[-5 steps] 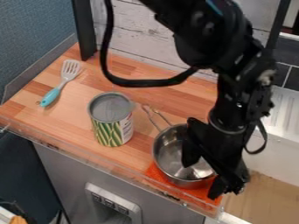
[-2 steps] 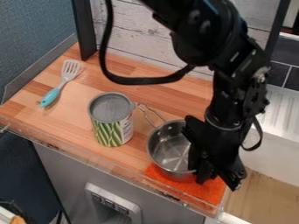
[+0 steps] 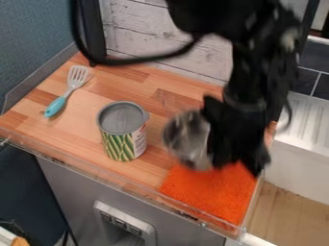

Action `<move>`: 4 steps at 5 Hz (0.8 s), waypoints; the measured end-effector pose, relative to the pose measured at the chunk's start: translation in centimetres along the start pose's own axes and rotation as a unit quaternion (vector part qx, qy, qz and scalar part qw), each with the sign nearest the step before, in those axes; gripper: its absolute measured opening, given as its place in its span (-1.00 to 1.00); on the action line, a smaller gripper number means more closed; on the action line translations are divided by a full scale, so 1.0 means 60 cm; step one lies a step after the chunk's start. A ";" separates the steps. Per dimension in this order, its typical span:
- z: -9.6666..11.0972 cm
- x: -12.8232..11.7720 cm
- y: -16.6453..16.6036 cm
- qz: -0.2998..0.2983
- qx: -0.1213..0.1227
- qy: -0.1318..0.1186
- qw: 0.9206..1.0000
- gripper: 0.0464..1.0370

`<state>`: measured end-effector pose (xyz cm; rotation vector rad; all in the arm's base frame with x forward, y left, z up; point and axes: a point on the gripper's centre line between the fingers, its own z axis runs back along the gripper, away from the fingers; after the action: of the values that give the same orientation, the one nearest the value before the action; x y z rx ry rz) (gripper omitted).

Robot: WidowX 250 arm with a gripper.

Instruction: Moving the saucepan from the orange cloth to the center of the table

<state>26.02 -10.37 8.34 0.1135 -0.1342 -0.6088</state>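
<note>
I have the side wall of the saucepan [image 3: 186,139] pinched in my black fingers [image 3: 223,156], at the side away from the can [image 3: 122,139]. My tips are hard to tell from the dark bulk around them, so I can't say exactly how far down the wall they reach. I cover that side of the saucepan, rim and all; the silvery bowl that does show is blurred, and I can't make out its handle.

In the camera view the saucepan lies between the can and my fingers, its lower edge beside the upper edge of the orange cloth [image 3: 215,192]. Whether its base clears the surface [image 3: 77,129] or touches it, I can't tell. Most of the cloth shows, lying at the front corner of the surface, but my fingers cover part of its upper end.

Above me my arm [image 3: 250,67] runs out of the top of the view, hiding part of the whitish plank panel [image 3: 145,38]. A black cable [image 3: 128,61] loops down from the top edge too. The can stands upright, apart from the saucepan, and the spatula [image 3: 56,105] lies farther off with its turquoise handle toward the front.
</note>
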 end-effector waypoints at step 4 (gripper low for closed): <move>-0.087 -0.037 0.267 0.204 0.030 0.070 0.976 -0.94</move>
<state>34.05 4.30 5.35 0.1805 -0.0372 -0.1845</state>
